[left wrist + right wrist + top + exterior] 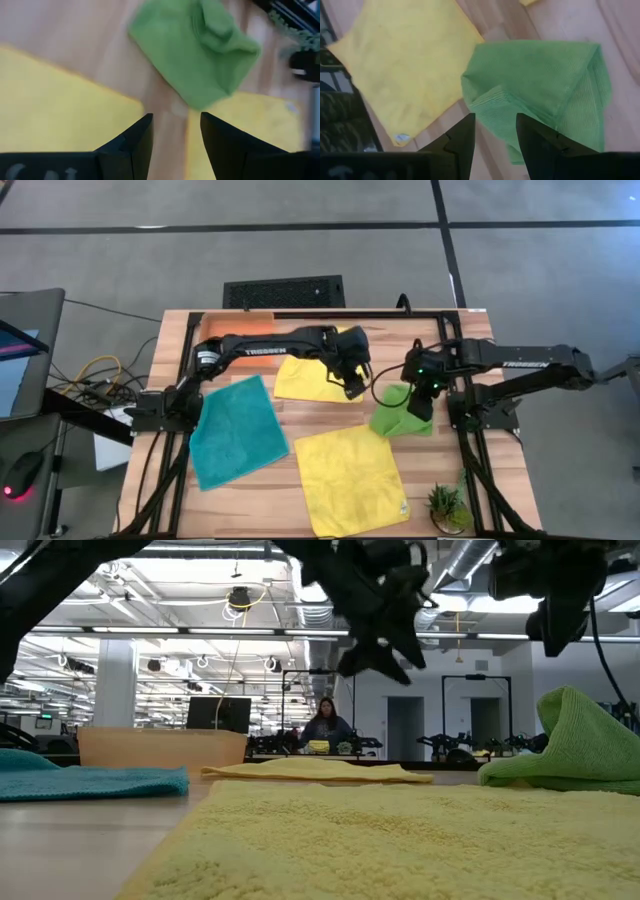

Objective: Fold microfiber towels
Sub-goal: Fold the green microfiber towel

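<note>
Four towels lie on the wooden table (pixel 290 425). The teal one (pixel 235 430) is spread flat at the left. One yellow towel (pixel 350 478) is spread flat at the near middle, and the other (pixel 310 378) lies farther back. The lime green towel (pixel 403 418) lies folded over and bunched at the right (pixel 545 90). My left gripper (pixel 355 387) hovers open above the far yellow towel's right edge (pixel 172 135). My right gripper (pixel 421 406) hovers open above the green towel (pixel 495 135). In the low view both grippers (pixel 385 650) (pixel 562 615) are well above the table.
An orange tray (pixel 240 325) sits at the far left corner. A small potted plant (pixel 447 506) stands at the near right corner. Black frame rails (pixel 470 430) run along the table's sides. Bare wood shows between the towels.
</note>
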`<action>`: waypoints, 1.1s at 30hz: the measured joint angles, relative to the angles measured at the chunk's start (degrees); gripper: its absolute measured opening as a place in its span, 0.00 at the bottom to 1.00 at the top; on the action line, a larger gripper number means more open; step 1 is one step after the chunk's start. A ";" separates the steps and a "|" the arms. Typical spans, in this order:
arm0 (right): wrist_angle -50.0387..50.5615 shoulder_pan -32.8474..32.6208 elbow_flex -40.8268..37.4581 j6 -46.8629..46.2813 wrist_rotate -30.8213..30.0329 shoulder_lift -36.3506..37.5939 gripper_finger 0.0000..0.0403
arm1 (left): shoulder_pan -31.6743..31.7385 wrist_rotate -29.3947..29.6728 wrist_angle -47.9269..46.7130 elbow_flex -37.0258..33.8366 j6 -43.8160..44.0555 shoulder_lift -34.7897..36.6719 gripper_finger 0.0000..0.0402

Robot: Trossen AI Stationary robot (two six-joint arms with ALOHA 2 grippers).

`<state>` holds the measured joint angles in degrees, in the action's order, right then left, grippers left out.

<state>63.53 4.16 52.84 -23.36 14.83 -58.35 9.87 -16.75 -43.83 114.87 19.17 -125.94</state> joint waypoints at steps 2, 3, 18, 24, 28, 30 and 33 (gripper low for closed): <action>-0.14 -0.01 0.02 -0.49 -0.07 1.35 0.41 | -0.07 -3.44 6.53 -1.81 3.24 -1.65 0.39; 0.07 0.00 -0.01 -0.54 -0.13 2.16 0.41 | -0.07 -4.47 9.09 -3.20 4.26 -1.96 0.39; 0.57 0.11 0.02 -1.95 -1.50 9.24 0.41 | -0.79 -9.70 33.16 -7.70 14.75 -13.67 0.39; 0.70 0.10 0.02 -2.20 -1.57 10.10 0.41 | -0.83 -10.12 35.39 -7.46 16.54 -15.44 0.39; 0.72 0.10 0.02 -2.20 -1.57 10.05 0.41 | -1.18 -8.20 35.22 -7.44 15.89 -15.53 0.39; 0.72 0.10 0.02 -2.20 -1.59 10.04 0.41 | -1.67 -5.59 35.16 -7.44 15.60 -15.57 0.39; 0.72 0.11 0.02 -2.20 -1.60 10.05 0.41 | -2.35 -2.08 35.12 -7.44 14.47 -15.67 0.39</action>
<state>64.25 4.27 52.86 -25.56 13.23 -48.29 7.52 -18.83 -8.71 107.44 33.64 -141.61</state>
